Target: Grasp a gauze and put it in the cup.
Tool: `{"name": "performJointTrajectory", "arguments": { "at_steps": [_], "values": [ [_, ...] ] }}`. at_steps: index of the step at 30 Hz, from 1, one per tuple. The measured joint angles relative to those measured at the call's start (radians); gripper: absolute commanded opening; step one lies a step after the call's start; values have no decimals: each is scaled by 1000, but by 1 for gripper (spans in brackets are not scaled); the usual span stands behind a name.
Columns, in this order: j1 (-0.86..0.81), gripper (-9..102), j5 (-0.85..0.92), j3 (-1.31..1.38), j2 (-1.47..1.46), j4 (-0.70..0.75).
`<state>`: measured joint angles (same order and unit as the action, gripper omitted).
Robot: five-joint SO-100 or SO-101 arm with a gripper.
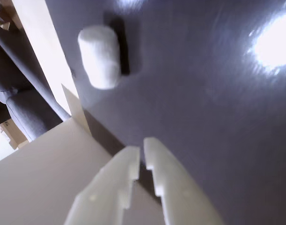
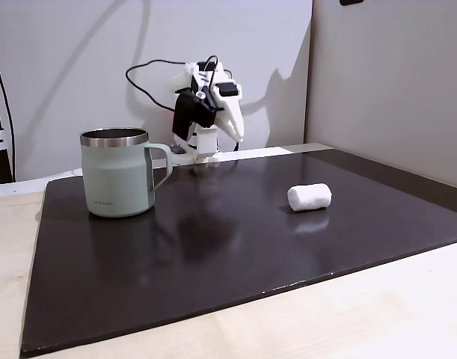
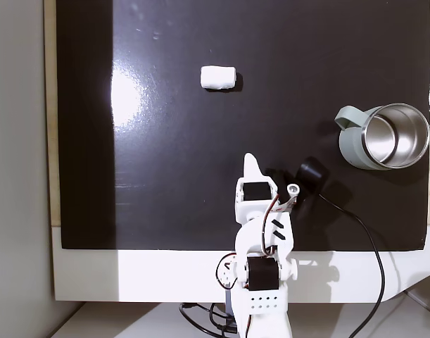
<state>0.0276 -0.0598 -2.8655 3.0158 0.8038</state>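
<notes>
In the fixed view from the front, the cup (image 2: 117, 173) stands upright at the left of the dark mat (image 2: 213, 262), near the mat's left edge, with its handle turned toward the right. A wide stretch of bare mat lies between the cup and the gauze (image 2: 310, 197), which lies on its side to the right, well apart from the cup. Pale table (image 2: 378, 314) runs along the mat's near edge, and grey walls close off the back and right.

In the fixed view from above, the order is reversed: the gauze (image 3: 218, 77) lies at upper left of centre, and the cup (image 3: 383, 136) sits at the far right, close to the mat's right edge. The open mat (image 3: 165, 176) to the left of the gauze holds a bright glare patch. The arm stands at the bottom edge of the mat, its base partly cut off by the frame, and a black cable (image 3: 362, 239) trails off to the right.

In the wrist view the picture is blurred; the gauze (image 1: 100, 56) lies ahead at upper left, near the mat's edge. The end effector (image 1: 143, 147) is nearly closed, with only a thin gap between its white fingers (image 1: 173, 183). It holds nothing and hangs clear of the gauze.
</notes>
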Motion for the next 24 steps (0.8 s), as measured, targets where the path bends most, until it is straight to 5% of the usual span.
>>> {"name": "performJointTrajectory", "arguments": {
  "at_steps": [11,24],
  "values": [
    [38,0,-233,716,-821,114],
    [61,23,-299,1396,-1454,390]
  ]
}}
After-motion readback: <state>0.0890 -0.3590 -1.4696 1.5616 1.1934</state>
